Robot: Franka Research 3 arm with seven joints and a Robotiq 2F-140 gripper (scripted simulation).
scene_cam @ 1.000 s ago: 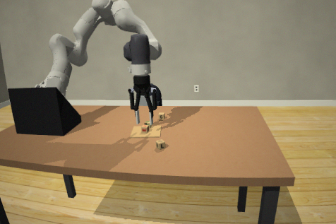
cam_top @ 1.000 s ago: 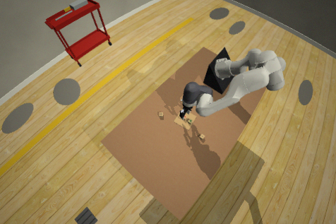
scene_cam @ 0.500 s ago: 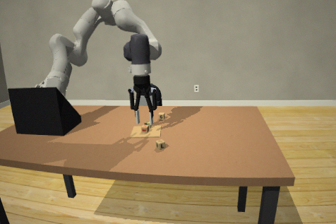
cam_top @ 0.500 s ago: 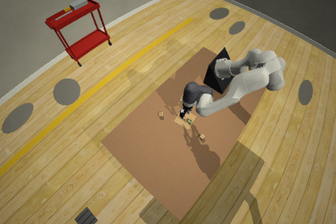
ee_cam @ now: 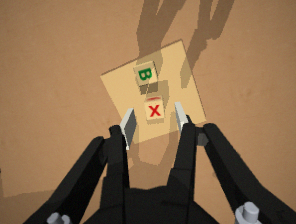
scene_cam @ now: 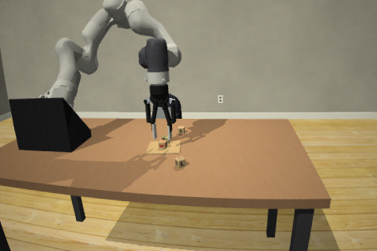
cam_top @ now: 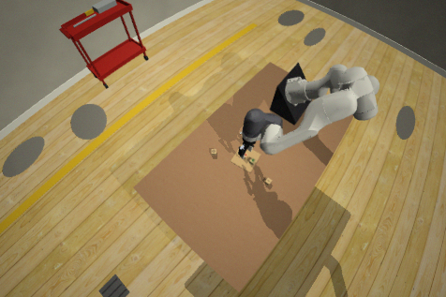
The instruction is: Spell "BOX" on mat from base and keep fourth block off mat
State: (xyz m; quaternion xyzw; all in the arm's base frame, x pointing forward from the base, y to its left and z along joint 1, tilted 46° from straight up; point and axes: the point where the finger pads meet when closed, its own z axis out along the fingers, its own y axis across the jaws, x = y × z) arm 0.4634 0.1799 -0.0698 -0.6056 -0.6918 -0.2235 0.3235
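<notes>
The tan mat lies on the table with two blocks on it. The block with a red X on top stands near one edge. The block with a green B on top stands close by with a gap; its letter looks about a quarter turn from the X. My gripper is partly open and empty, pointing down above the mat, with the X block showing between its fingertips in the wrist view.
Two more blocks lie off the mat: one shows an L on a side, the other a G or 6. Their top letters are too small to read. A black wedge stands near the robot's base.
</notes>
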